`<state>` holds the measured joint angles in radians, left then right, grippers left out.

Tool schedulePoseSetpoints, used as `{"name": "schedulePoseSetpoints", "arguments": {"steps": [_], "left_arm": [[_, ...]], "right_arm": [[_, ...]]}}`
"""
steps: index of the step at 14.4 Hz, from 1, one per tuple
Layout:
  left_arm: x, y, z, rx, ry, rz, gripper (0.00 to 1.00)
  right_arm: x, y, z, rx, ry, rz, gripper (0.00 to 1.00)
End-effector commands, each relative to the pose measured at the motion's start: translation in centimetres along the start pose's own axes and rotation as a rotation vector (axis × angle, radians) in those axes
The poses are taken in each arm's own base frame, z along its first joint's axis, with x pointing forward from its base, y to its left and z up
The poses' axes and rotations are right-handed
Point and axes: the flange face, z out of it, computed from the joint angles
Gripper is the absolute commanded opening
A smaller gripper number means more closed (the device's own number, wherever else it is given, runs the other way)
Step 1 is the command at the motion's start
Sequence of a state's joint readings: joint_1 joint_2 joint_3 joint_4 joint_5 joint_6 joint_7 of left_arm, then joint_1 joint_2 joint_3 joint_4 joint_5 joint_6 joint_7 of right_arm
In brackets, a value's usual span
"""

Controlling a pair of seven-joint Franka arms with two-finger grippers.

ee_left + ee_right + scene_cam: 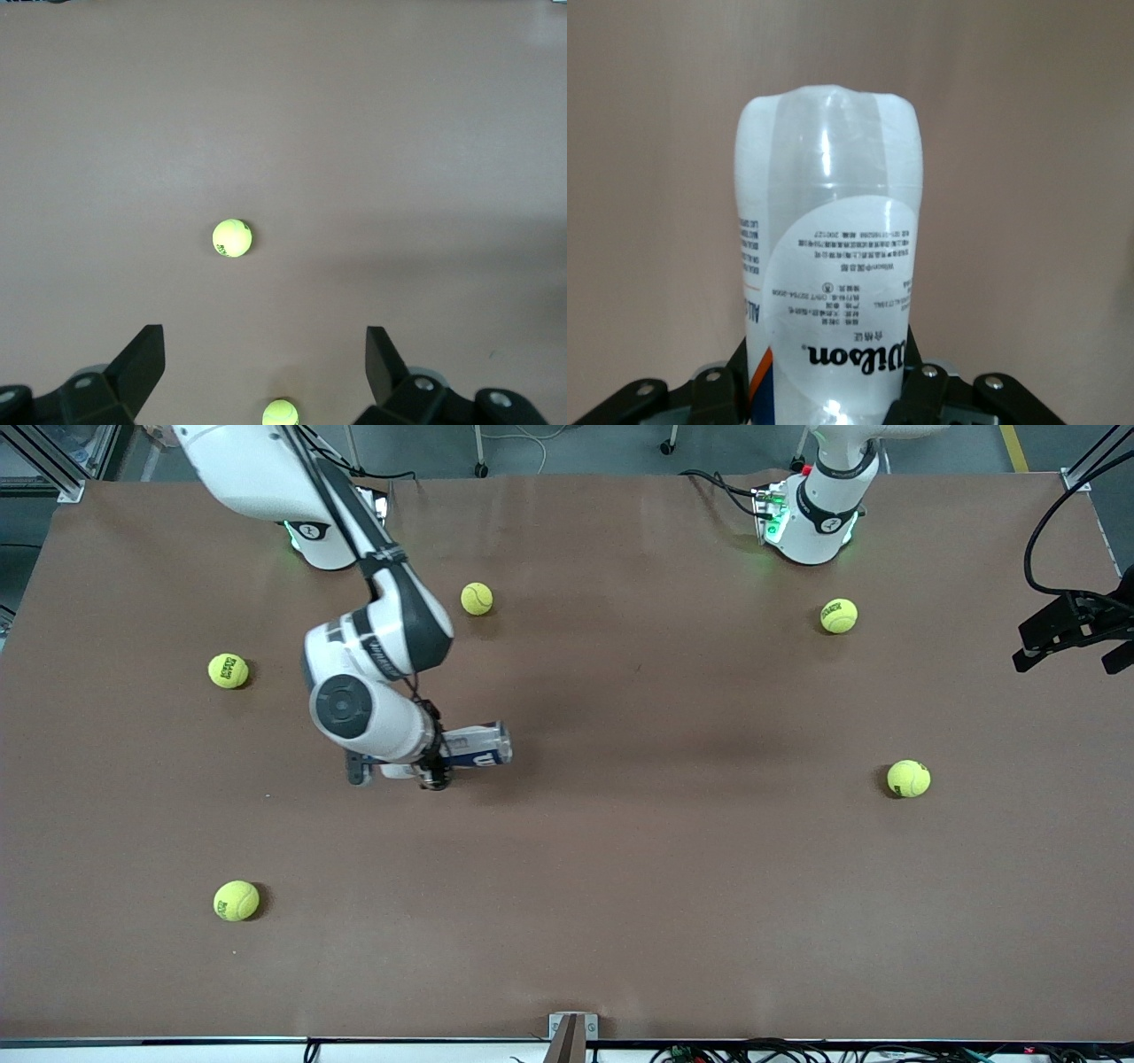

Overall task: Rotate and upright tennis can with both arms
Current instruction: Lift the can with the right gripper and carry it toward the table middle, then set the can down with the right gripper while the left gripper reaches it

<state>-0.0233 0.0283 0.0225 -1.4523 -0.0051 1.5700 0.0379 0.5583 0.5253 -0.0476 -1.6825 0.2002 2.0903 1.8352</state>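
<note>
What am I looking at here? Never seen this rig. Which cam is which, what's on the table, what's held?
Two white robot arms stand at a brown table. The wide picture comes from a high camera facing them; the other two come from cameras on each arm's wrist.

The right hand is shut on the tennis can, a clear tube with a white and blue Wilson label, held lying sideways near the table's middle. Its wrist view shows the can up close between its fingers.

The left arm waits: its base is in the wide picture, and its open hand looks down from above on two tennis balls, one in mid-picture.

Five yellow-green tennis balls lie scattered on the table, for example and.
</note>
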Motion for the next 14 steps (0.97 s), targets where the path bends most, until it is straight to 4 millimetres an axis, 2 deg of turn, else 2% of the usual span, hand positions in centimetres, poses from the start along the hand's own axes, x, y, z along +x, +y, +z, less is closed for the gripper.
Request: {"name": "schedulePoseSetpoints", "arguments": {"steps": [1, 3, 5, 10, 14], "left_arm": [[-0.3, 0.0, -0.5, 0.020, -0.003, 0.001, 1.00], [-0.3, 0.0, -0.5, 0.020, -0.003, 0.001, 1.00], [-0.3, -0.1, -0.5, 0.020, -0.003, -0.001, 1.00], [-0.3, -0.1, -0.5, 0.020, -0.003, -0.001, 1.00], [-0.3, 0.2, -0.5, 0.019, -0.001, 0.005, 1.00]], "right_arm": [[-5.3, -1.5, 1.9, 0.036, 0.008, -0.013, 0.62], [-8.9, -1.2, 3.1, 0.092, 0.020, -0.008, 0.62], [-11.2, -0.7, 5.1, 0.127, 0.076, -0.003, 0.62], [-16.1, -1.3, 9.5, 0.195, 0.125, 0.050, 0.62], [-18.3, -1.5, 10.1, 0.224, 0.114, 0.057, 0.62]]}}
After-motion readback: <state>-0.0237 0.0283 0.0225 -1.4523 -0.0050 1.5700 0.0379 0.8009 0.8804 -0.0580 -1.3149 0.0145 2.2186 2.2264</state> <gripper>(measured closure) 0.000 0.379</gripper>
